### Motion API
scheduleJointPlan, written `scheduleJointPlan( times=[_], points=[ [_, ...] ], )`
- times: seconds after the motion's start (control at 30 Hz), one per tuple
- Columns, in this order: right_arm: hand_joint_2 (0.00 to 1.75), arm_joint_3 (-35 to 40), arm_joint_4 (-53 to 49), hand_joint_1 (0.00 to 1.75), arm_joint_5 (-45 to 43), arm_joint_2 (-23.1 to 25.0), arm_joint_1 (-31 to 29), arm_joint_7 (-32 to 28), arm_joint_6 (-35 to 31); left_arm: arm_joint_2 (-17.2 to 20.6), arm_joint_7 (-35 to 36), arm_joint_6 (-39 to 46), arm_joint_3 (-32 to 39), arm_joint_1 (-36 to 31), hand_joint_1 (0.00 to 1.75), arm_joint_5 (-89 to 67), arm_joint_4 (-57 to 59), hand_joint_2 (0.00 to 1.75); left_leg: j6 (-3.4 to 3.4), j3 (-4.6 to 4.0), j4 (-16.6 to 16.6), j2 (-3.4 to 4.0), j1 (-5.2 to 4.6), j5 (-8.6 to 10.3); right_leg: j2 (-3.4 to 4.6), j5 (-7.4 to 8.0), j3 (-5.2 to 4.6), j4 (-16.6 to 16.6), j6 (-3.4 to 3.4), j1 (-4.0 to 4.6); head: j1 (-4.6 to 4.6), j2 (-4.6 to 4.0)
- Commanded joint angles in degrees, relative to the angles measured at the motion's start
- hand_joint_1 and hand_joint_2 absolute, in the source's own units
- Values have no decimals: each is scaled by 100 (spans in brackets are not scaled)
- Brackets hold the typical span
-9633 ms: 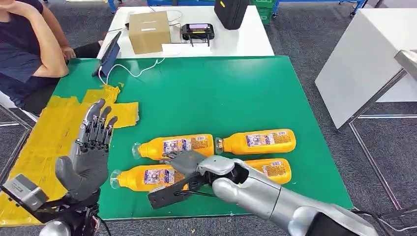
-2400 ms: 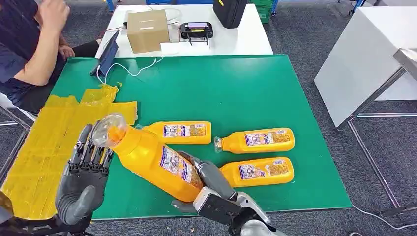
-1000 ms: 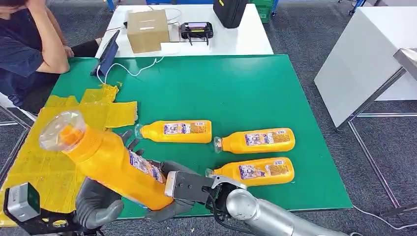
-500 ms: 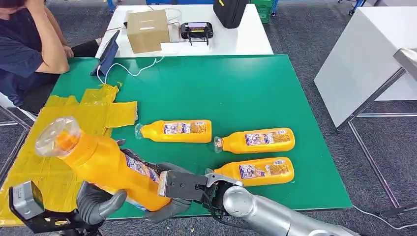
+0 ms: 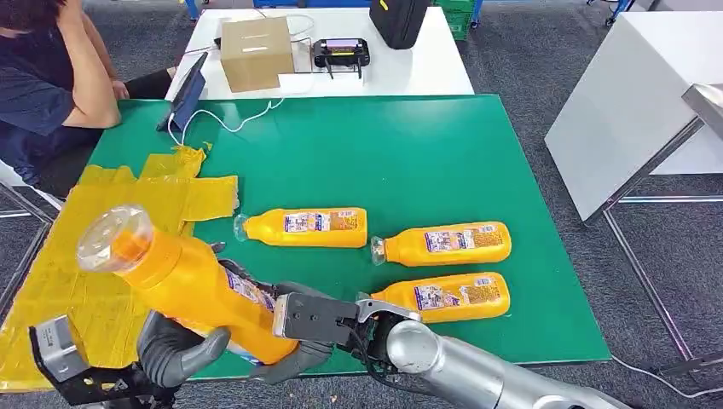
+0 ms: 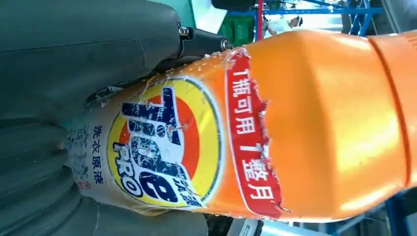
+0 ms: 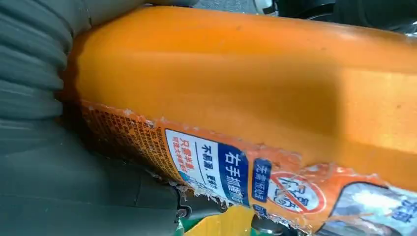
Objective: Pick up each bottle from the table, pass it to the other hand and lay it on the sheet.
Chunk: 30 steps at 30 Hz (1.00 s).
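From the head view we see an orange bottle [image 5: 183, 285] held in the air above the near left corner of the green table [image 5: 409, 153], tilted, its clear cap pointing up and left over the yellow sheet [image 5: 85, 256]. Our left hand [image 5: 175, 349] cups the bottle's middle from below, thumb curled up against it. Our right hand [image 5: 294, 336] grips the bottle's base from the right, fingers wrapped under it. Three more orange bottles [image 5: 303, 227] lie on their sides on the green surface. A seated person [image 5: 43, 85] leans on the far left corner.

From the left wrist view, the bottle [image 6: 275, 128] rests against the grey hand [image 6: 59, 98], its torn label facing us.

From the right wrist view, the grey hand [image 7: 54, 162] presses on the bottle's [image 7: 246, 73] orange side.
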Motion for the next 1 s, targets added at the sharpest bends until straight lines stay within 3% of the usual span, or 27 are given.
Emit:
scheduleJointPlan(
  times=[0.03,0.07,0.1,0.13,0.17,0.23,0.3,0.33,0.37,0.43,0.47,0.77,0.8,1.0],
  points=[
    [0,-792,-809,0,1445,-633,1112,253,-842,-292,340,817,99,-337,175,-2046,-249,175,-3,11,-6,-33,6,1,-13,-5,24,-12,-4,4,-2,0],
    [0,-1083,-1290,0,1963,-748,1491,378,-1102,-352,504,1055,168,-353,175,-2698,-465,175,-4,18,-1,-62,12,-4,-27,-16,41,-13,-6,8,-2,0],
    [0,-1833,-1787,0,2803,-946,2462,198,-1075,-285,624,1151,274,-210,175,-3265,-551,175,-2,-2,4,-55,8,-1,-33,-11,16,-5,-3,5,2,0],
    [0,-2474,-2127,0,3672,-979,3194,-239,-1356,331,390,1404,472,-250,175,-3831,-455,175,-1,-4,2,-57,8,1,-39,-9,12,-8,-2,6,-2,0],
    [0,-3093,-2503,0,4370,-889,3839,-508,-1572,472,175,1513,971,-229,175,-4244,-296,175,-5,13,-2,-103,17,-6,-68,-27,48,-19,-7,12,7,0],
    [0,-3729,-2996,0,5105,-598,4342,-834,-1880,544,9,1611,1447,-338,175,-5269,-97,175,-6,4,-8,-73,3,-1,-47,-16,19,-11,-6,0,6,0],
    [0,-3891,-3565,0,5199,-1068,4632,-422,-1640,739,66,1895,1733,-300,175,-6589,196,175,-11,5,3,-92,2,-16,-57,-32,28,4,-12,-1,4,0],
    [0,-3909,-3683,0,4752,-1406,4701,-157,-1316,895,94,1978,1823,-250,175,-6940,383,175,-8,-18,-1,-79,-2,-10,-44,-18,2,2,-6,-3,0,0],
    [175,-4058,-3776,0,4925,-1550,4859,-379,-1610,1102,65,2071,1878,-216,175,-7419,646,175,-12,-11,2,-80,4,-16,-38,-23,11,1,-11,3,0,0],
    [175,-4233,-4006,0,5188,-1708,5106,-422,-1862,1305,138,2132,1925,-144,175,-8023,1075,175,-11,-2,-9,-62,-3,-14,-39,-22,8,-6,-9,-4,2,0],
    [0,-4366,-4052,0,5165,-1823,5167,-386,-1907,1339,127,2148,1898,-164,175,-8075,1211,175,-12,8,-11,-66,-2,-16,-37,-26,16,-6,-12,-5,2,0],
    [0,-4847,-4280,0,4886,-2548,6040,-368,-2153,2107,413,1770,1288,-272,175,-8979,2243,175,-13,12,-8,-55,0,-17,-27,-23,8,-7,-13,-4,4,0],
    [175,-4800,-4245,0,4939,-2650,6005,-267,-2142,2238,368,1653,1160,-305,175,-8936,2348,175,-13,5,-8,-47,-2,-15,-22,-20,3,-5,-13,-5,5,0],
    [175,-5032,-3805,0,4516,-2643,5667,-127,-1678,2265,-56,1808,342,-496,175,-8720,3079,175,-13,22,-14,-39,1,-13,-10,-14,18,-15,-13,-2,2,0]
  ],
)
